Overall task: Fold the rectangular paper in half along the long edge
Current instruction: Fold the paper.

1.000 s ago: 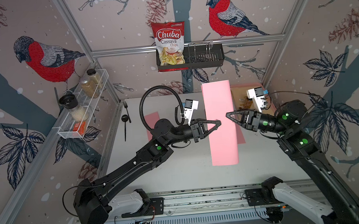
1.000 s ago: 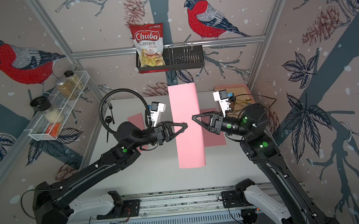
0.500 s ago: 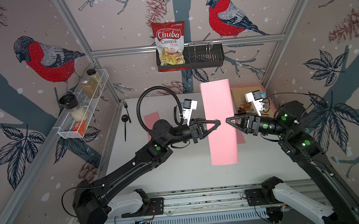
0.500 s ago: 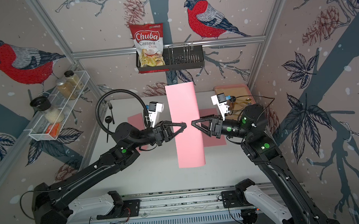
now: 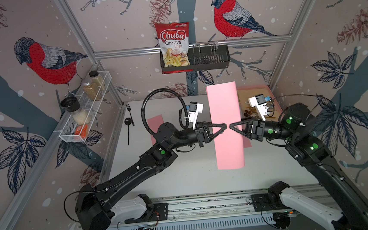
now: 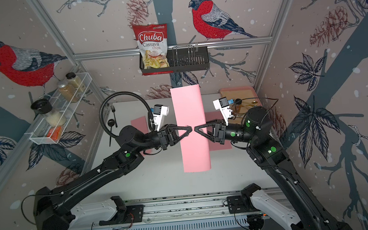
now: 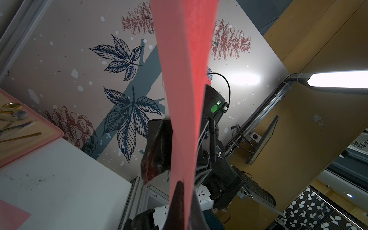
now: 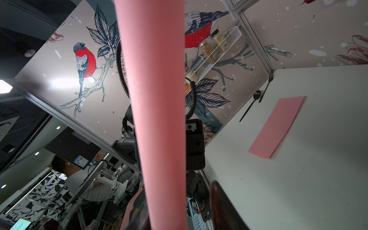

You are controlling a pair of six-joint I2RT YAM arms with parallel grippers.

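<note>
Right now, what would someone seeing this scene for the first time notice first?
The long pink paper is held up in the air over the middle of the table. The left gripper and right gripper meet almost tip to tip at its midpoint, coming from opposite sides. Next is the red chips bag, standing in the black rack high at the back.
</note>
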